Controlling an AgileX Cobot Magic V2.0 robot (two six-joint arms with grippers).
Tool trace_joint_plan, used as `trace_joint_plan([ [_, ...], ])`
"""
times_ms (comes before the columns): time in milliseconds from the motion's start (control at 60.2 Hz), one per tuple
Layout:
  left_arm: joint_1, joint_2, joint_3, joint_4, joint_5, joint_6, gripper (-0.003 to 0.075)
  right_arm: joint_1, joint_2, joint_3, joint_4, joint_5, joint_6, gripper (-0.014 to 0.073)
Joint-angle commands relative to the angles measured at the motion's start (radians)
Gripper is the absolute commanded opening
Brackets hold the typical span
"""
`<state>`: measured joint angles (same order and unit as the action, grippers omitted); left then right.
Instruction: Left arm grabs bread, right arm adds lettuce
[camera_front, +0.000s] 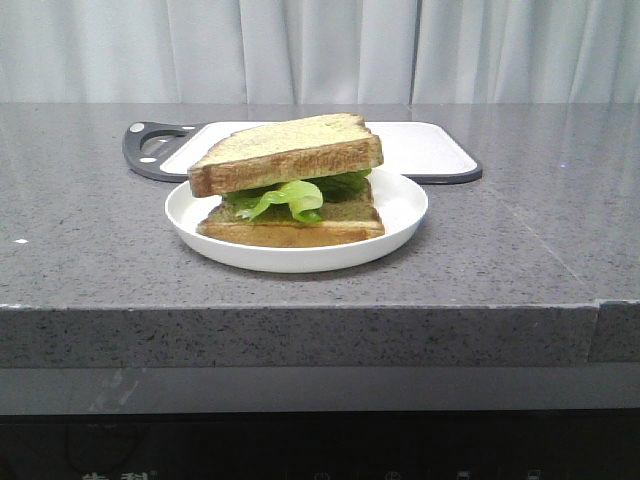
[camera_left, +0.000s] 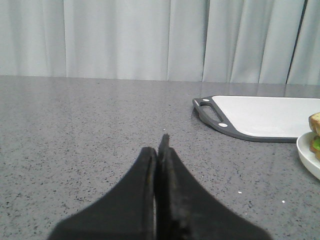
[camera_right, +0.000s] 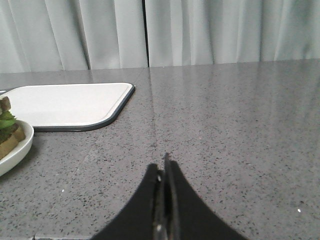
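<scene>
The left pincer (camera_left: 159, 150) and the right pincer (camera_right: 163, 170) are both pressed together, holding nothing, low over the counter (camera_front: 90, 250). Between them, well apart from each, the bread (camera_front: 285, 152) lies over the lettuce (camera_front: 290, 196) on the plate (camera_front: 400, 205).

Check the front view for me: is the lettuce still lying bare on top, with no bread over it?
No, the bread sits over the lettuce, which sticks out between the two slices.
</scene>
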<state>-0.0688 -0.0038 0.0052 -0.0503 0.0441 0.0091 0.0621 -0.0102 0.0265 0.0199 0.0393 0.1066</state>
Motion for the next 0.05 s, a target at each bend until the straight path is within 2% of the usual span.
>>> trace_joint_plan([
  [0,0.002,-0.017,0.005,-0.001,-0.084,-0.009,-0.0020,-0.005,-0.021,-0.003,-0.009,-0.087,-0.002,-0.0118],
  [33,0.002,-0.017,0.005,-0.001,-0.084,-0.009,-0.0020,-0.005,-0.021,-0.003,-0.009,-0.087,-0.002,-0.0118],
])
